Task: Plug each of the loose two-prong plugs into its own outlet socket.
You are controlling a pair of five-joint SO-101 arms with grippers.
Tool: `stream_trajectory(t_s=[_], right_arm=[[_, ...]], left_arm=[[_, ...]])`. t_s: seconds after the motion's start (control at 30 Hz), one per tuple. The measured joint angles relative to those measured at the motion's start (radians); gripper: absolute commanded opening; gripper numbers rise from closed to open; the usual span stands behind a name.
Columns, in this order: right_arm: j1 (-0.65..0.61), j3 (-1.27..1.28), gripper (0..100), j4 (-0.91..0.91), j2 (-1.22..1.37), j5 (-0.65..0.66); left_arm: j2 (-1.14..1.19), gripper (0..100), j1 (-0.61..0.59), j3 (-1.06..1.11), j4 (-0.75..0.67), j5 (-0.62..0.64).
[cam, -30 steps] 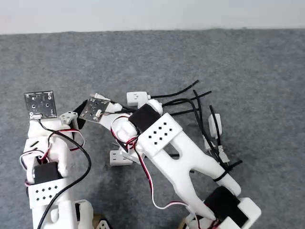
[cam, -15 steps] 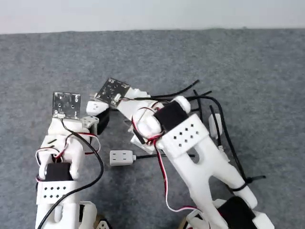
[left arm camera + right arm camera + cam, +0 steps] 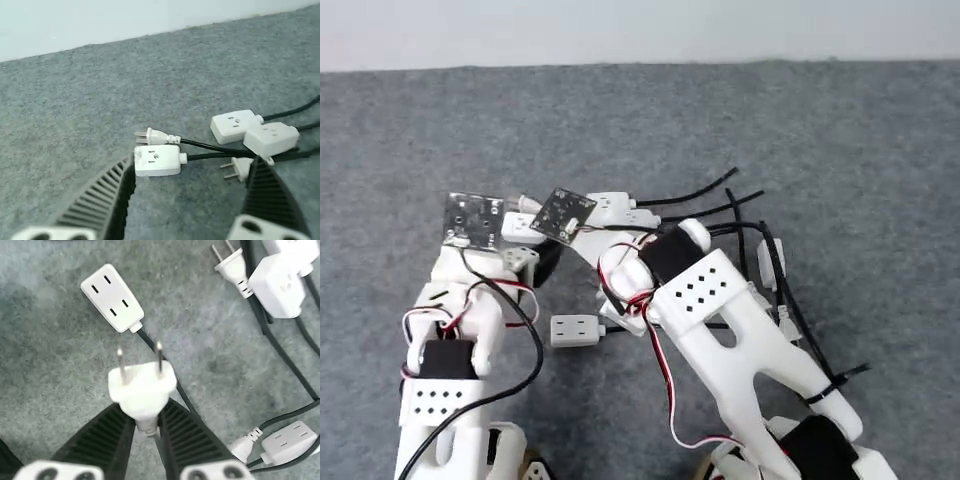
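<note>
**On the table (image 3: 840, 150), nothing plugged in yet**

Every socket in sight looks empty, so I judge all the plugging is left to do. The right tool (image 3: 145, 415) is clamped on a white plug (image 3: 142, 390), and the left tool (image 3: 194, 175) hangs wide open. A double socket (image 3: 112, 297) lies near the held prongs. A single socket (image 3: 156, 161) has one loose plug (image 3: 155, 135) just beside it and another plug (image 3: 239, 168) near.

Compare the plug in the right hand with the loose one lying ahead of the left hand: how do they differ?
The held plug is clamped in the right hand; the loose plug lies free on the carpet, ahead of the open left hand. The held plug's prongs aim toward a double outlet; the loose plug lies alongside a single outlet. Both are white, two-prong and unplugged.
</note>
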Motion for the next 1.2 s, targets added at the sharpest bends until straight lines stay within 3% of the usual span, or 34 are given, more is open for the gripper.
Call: stream_trajectory(t_s=[0.37, 0.7, 0.93, 1.2], right_arm=[[0.0, 0.006, 0.8, -0.025, 0.0, 0.0], [0.003, 0.006, 0.8, -0.025, 0.0, 0.0], [0.0, 0.006, 0.8, -0.025, 0.0, 0.0], [0.0, 0.006, 0.8, -0.026, 0.0, 0.0]], left_arm=[[0.0, 35, 0.16, -0.018, 0.114, -0.052], [0.0, 35, 0.166, -0.034, 0.123, -0.054], [0.0, 35, 0.16, -0.195, 0.245, -0.054], [0.0, 35, 0.16, -0.219, 0.308, -0.054]])
